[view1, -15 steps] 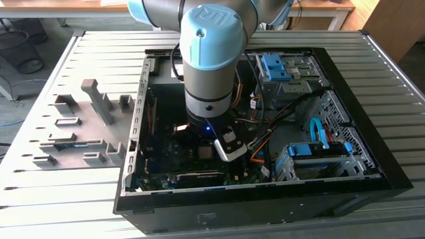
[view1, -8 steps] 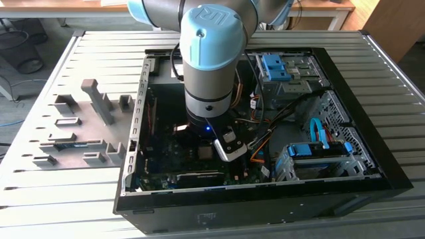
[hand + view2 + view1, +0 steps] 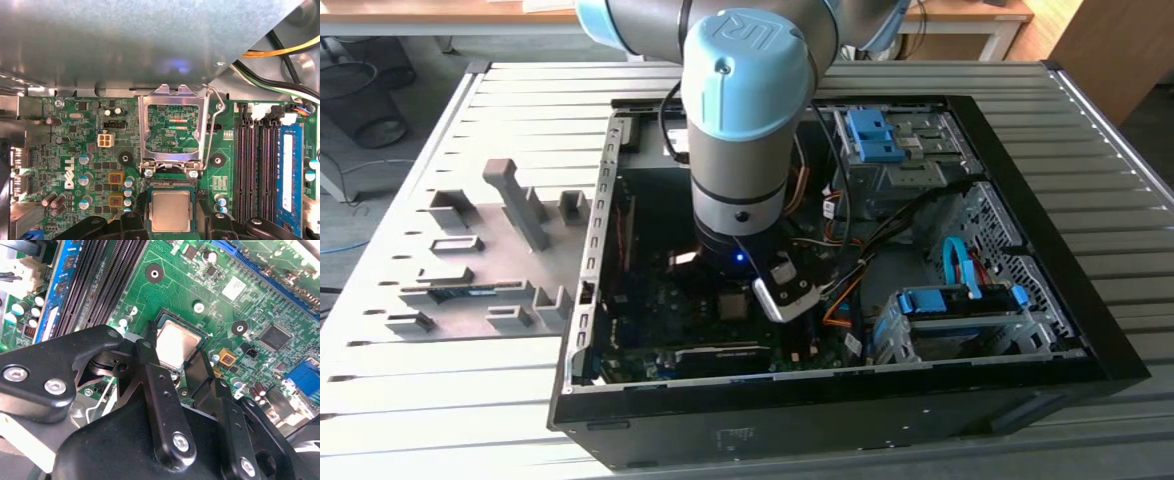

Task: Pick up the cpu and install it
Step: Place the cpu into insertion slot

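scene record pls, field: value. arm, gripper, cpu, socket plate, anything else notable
arm: arm reaches down into the open PC case
gripper: gripper at the cpu, low over the motherboard; grip cannot tell
cpu: cpu metal face up in the socket opening; seated or not unclear
load plate: load plate swung open, off the cpu
memory: one blue module in a slot
outside case: grey fixture tray, on the exterior view's left

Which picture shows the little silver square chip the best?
The first wrist view: the cpu faces the camera flat on, its silver square clear beside the open metal frame. The second wrist view shows it slanted and partly hidden. In the exterior view it shows small and dim, just below the arm's end.
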Controlling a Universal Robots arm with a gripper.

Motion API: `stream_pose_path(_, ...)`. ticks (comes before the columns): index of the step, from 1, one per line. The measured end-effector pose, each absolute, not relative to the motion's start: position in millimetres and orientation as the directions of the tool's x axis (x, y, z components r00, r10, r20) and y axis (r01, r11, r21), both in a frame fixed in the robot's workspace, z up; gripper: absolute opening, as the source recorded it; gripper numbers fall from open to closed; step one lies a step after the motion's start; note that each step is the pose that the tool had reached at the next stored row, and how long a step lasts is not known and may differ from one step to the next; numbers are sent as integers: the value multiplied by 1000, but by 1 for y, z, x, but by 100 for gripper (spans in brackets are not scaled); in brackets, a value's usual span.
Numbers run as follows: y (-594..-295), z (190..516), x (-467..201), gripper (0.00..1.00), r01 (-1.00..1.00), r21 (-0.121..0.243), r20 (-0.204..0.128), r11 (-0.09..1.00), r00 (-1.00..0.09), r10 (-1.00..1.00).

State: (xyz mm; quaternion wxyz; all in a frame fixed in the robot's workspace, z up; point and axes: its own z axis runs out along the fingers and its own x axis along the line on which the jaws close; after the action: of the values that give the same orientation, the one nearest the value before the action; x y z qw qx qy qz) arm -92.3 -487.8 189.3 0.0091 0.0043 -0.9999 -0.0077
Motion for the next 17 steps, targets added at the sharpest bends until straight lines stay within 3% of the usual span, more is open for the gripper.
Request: stream_pose_path(17,-487,187,-92,47,-8,19,18,1000,-1000,-9)
